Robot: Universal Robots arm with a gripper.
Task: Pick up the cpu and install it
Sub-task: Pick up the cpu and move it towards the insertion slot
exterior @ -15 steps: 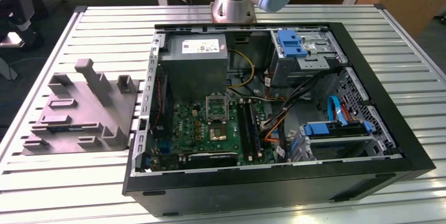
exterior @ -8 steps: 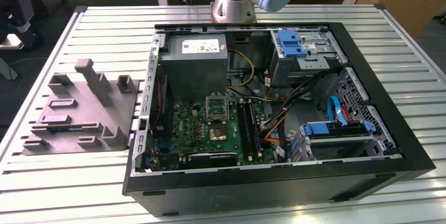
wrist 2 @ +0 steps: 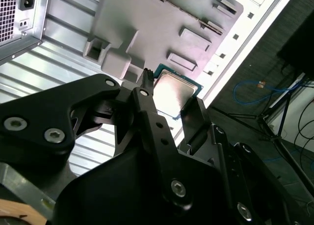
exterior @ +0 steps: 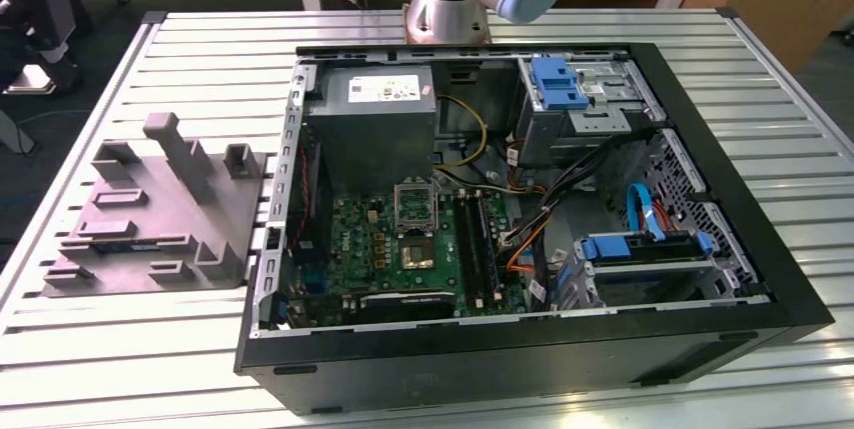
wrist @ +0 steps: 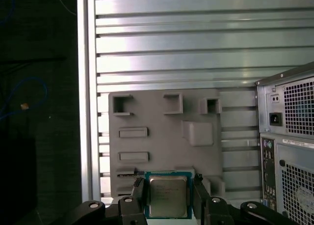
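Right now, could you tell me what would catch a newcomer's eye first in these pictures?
The cpu, clamped in the gripper over the tray in both wrist views. In the exterior view, the open PC case sits on the slatted table, with the tray at that view's left.

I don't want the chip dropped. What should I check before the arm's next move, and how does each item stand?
1. The cpu held by the gripper, in both wrist views: ok.
2. The cpu clear of the grey moulded tray: ok.
3. The cpu square to the fingers: ok.
4. The computer case open, motherboard exposed: ok.
5. The socket open and empty: cannot tell.
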